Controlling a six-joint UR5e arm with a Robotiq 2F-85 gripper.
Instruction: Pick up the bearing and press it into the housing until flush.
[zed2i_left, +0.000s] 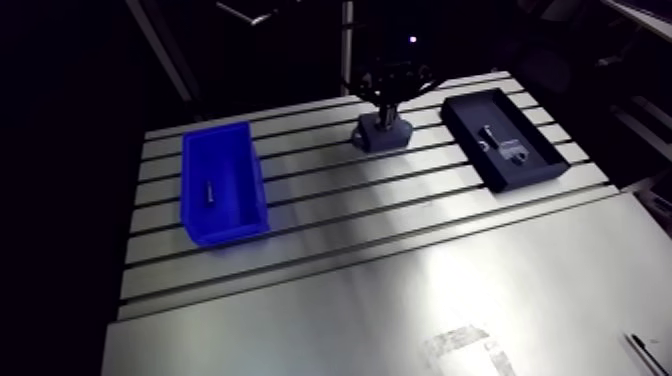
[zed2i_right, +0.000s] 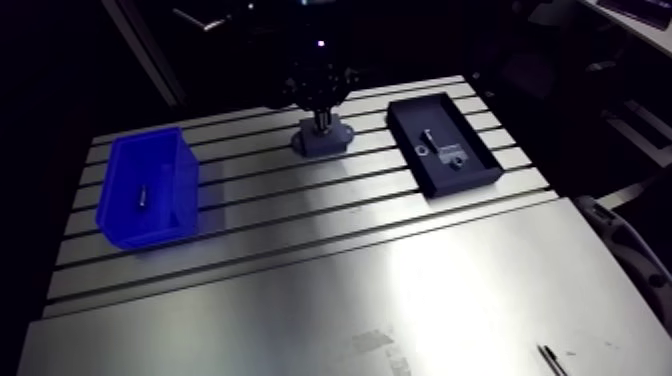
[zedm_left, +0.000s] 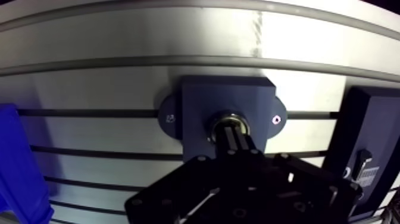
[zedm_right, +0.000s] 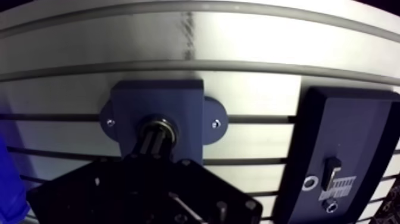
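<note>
My gripper (zedm_left: 231, 132), closed, presses the bearing (zedm_left: 228, 117) seated in the housing (zedm_left: 202, 95), tray (zedm_left: 372, 131) at its three o'clock; only confirming flushness seems left.

The pincer (zedm_left: 234, 138) had its two fingers pressed together, tips down on the bearing (zedm_left: 228, 115), whose bright ring sat in the bore of the housing (zedm_left: 202, 98). The housing lay under and just ahead of the pincer on the slotted surface (zedm_left: 119, 36). A dark tray (zedm_left: 381, 119) with small metal parts (zedm_left: 364, 173) lay beside the pincer, and a blue bin (zedm_left: 18, 167) lay on the opposite side.
</note>
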